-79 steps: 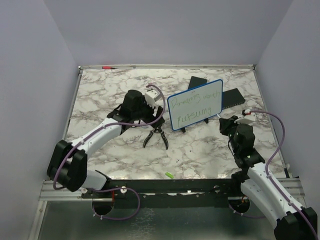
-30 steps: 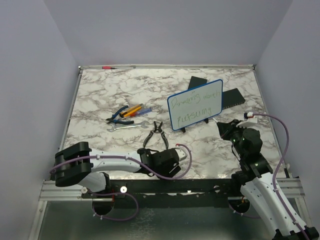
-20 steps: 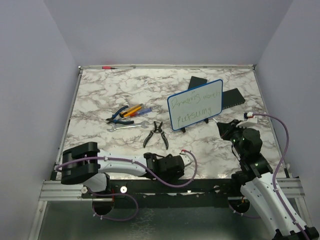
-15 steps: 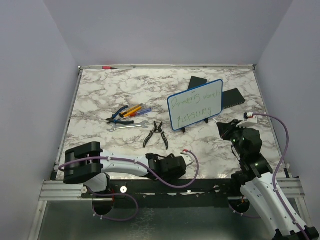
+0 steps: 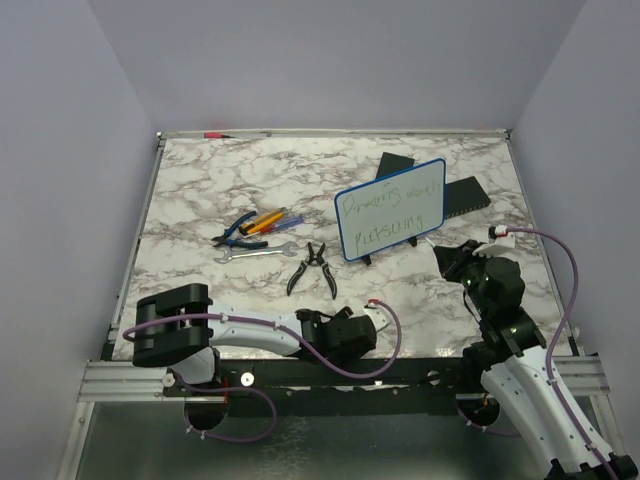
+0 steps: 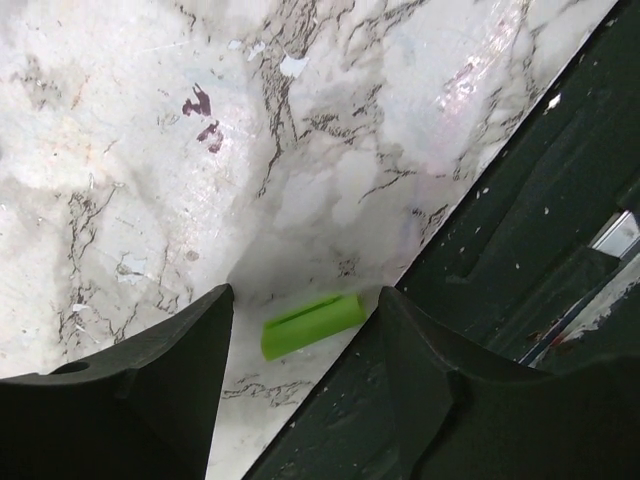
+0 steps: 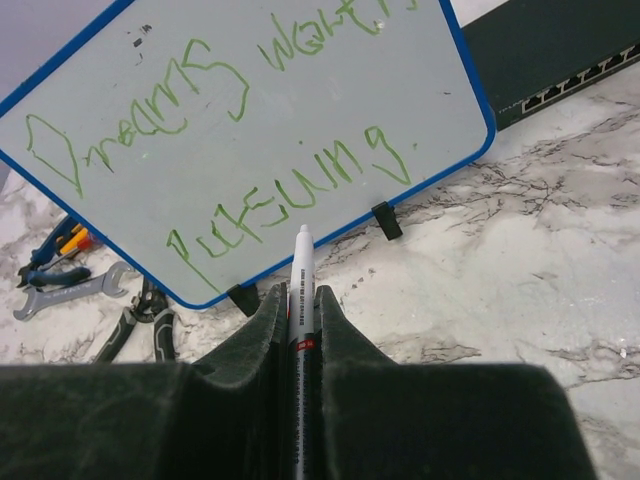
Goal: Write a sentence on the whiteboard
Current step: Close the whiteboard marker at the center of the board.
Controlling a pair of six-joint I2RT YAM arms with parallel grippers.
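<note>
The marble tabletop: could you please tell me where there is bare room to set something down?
Bare marble lies at the far left, between the back rail and the blue-handled pliers; also in front of the whiteboard, between the black pliers and the right gripper. It is crowded around the wrench and behind the whiteboard, where the network switch lies.

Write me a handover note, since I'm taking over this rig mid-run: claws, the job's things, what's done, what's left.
Left claw: open, low at the near edge of the table, straddling the green cap without gripping it.
Right claw: shut on the marker, which points at the whiteboard but is apart from it.
Board: upright on its feet, right of centre.
Done: the sentence is on the board in two green lines.
Left: probably picking up the cap and closing the marker.
</note>
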